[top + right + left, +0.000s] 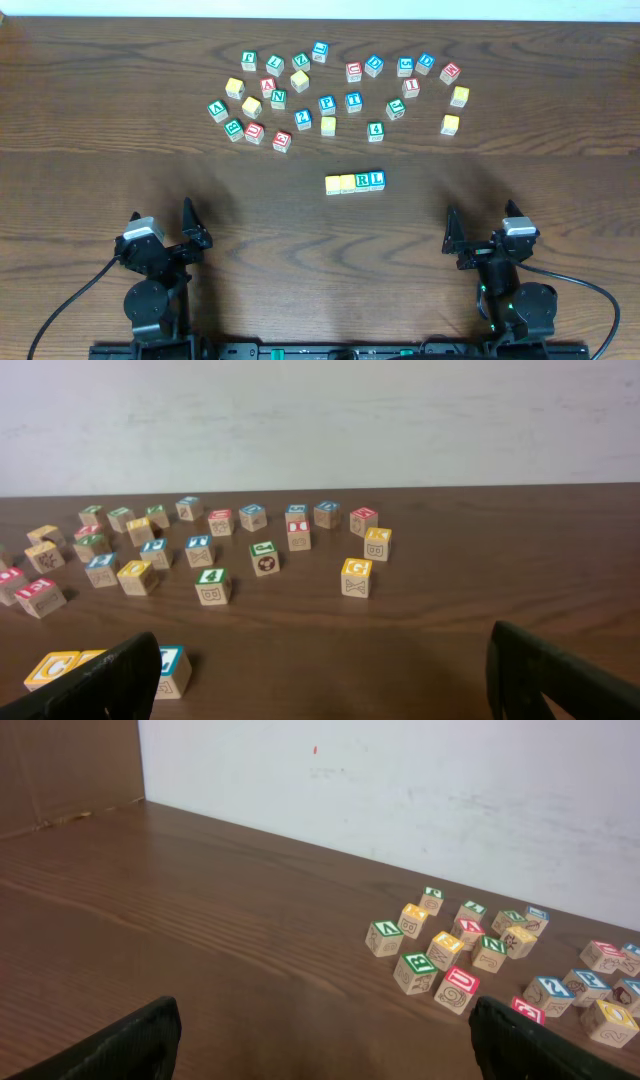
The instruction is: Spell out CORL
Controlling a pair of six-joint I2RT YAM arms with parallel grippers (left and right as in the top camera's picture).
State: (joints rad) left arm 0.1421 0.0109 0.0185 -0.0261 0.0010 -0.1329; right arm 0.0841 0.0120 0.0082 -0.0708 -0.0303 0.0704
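Observation:
A row of letter blocks [355, 182] lies at the table's middle: two yellow-topped blocks, then a green R and a blue L. Its right end shows in the right wrist view [168, 670], partly behind the left finger. A scatter of loose letter blocks [330, 95] lies across the far half. My left gripper [160, 232] is open and empty at the near left, far from the row. My right gripper [480, 235] is open and empty at the near right. In the left wrist view the left gripper [320, 1045] spans bare wood.
The loose blocks also show in the left wrist view [450, 955] and the right wrist view [210, 550]. Two yellow blocks [455, 110] sit at the scatter's right end. A white wall [320, 420] stands behind the table's far edge.

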